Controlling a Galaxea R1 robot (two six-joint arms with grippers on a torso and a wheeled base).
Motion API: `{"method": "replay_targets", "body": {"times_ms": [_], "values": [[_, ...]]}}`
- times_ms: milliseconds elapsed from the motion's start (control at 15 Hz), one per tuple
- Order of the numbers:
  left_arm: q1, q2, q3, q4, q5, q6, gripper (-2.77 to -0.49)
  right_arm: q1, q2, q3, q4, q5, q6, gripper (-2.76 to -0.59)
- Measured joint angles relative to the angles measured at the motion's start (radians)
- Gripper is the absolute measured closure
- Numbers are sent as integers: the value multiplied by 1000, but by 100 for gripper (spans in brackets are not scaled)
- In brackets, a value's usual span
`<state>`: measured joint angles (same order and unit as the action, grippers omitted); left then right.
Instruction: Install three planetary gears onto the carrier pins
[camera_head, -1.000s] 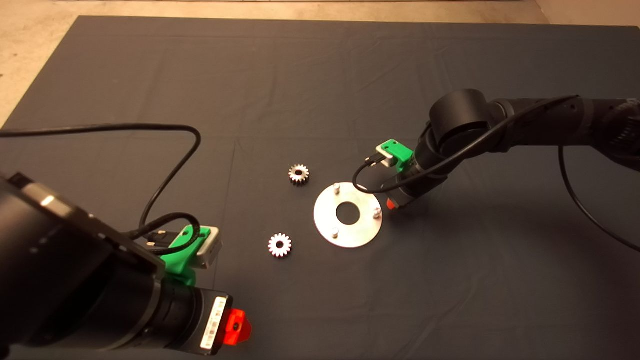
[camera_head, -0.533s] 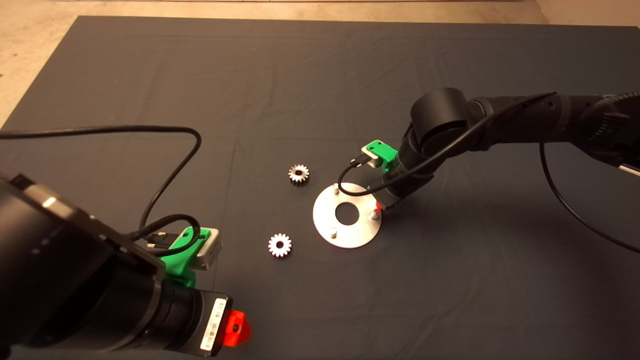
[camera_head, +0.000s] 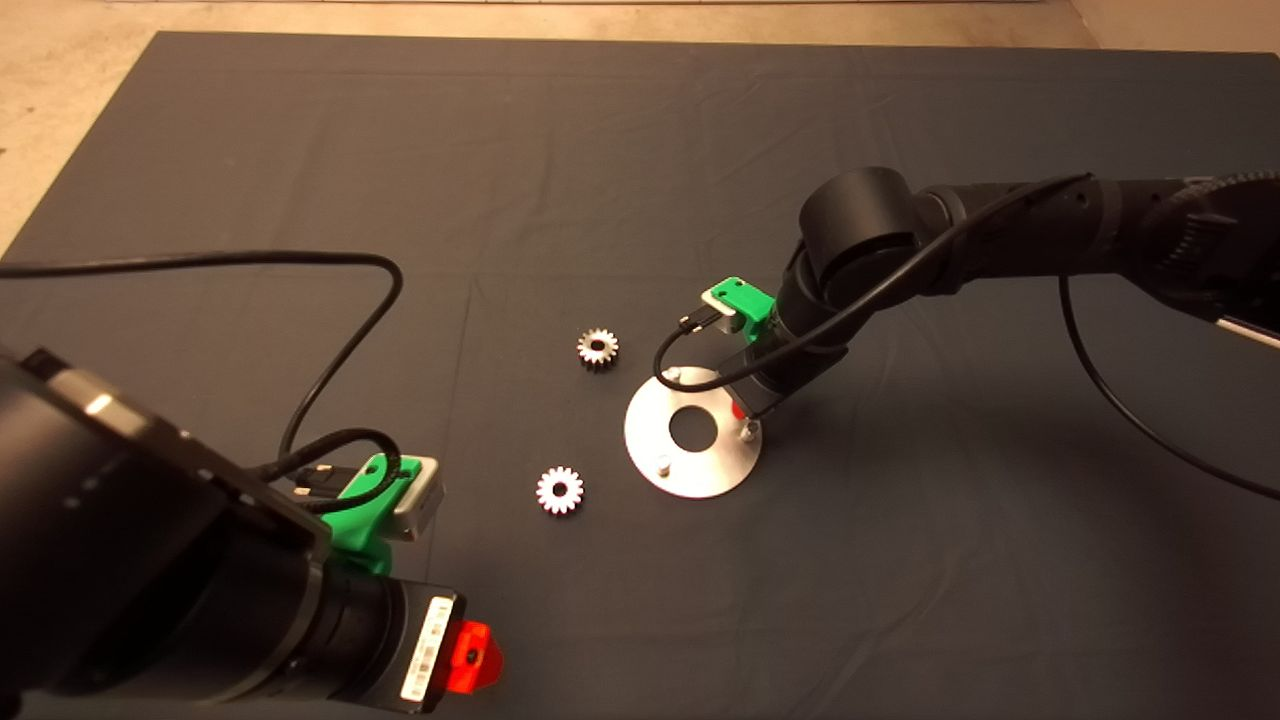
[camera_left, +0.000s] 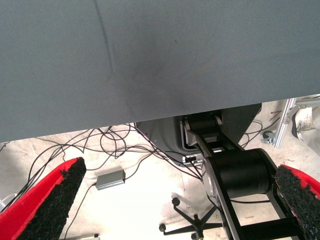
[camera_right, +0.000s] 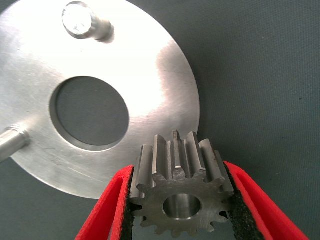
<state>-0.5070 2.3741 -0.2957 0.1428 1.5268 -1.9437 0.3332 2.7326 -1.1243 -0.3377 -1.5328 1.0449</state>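
The carrier disc (camera_head: 690, 470) lies flat mid-mat, with three pins upright on it (camera_head: 673, 375) (camera_head: 662, 465) (camera_head: 748, 432). My right gripper (camera_head: 740, 408) is above the disc's right side, close to the right pin. In the right wrist view it (camera_right: 179, 172) is shut on one planetary gear (camera_right: 177, 197), held with its centre hole towards the camera, just above the disc's rim (camera_right: 165, 65), with two pins (camera_right: 80, 22) (camera_right: 10, 141) beyond. Two more gears lie loose on the mat, one behind-left of the disc (camera_head: 597, 347) and one front-left (camera_head: 560, 490). My left gripper (camera_head: 470, 655) is parked at the lower left and open (camera_left: 175, 200).
The left arm's black cable (camera_head: 340, 300) loops over the mat's left half. The mat's near edge (camera_left: 150, 117) shows in the left wrist view, with floor cables and a chair base (camera_left: 195, 225) beyond it.
My right arm has moved left with the gear, from just off the disc's right edge to over its right side. The left arm and the two loose gears have not moved.
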Motion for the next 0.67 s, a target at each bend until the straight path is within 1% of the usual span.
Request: {"method": "replay_targets", "body": {"times_ms": [133,200,467,667], "values": [[4,0,0,0,0,0,-276,4,2,0,13,3,3,-110],[4,0,0,0,0,0,-276,6,2,0,17,0,3,-110],[5,0,0,0,0,0,-276,10,2,0,26,1,19,-110],[6,0,0,0,0,0,-276,11,3,0,43,1,30,-110]]}}
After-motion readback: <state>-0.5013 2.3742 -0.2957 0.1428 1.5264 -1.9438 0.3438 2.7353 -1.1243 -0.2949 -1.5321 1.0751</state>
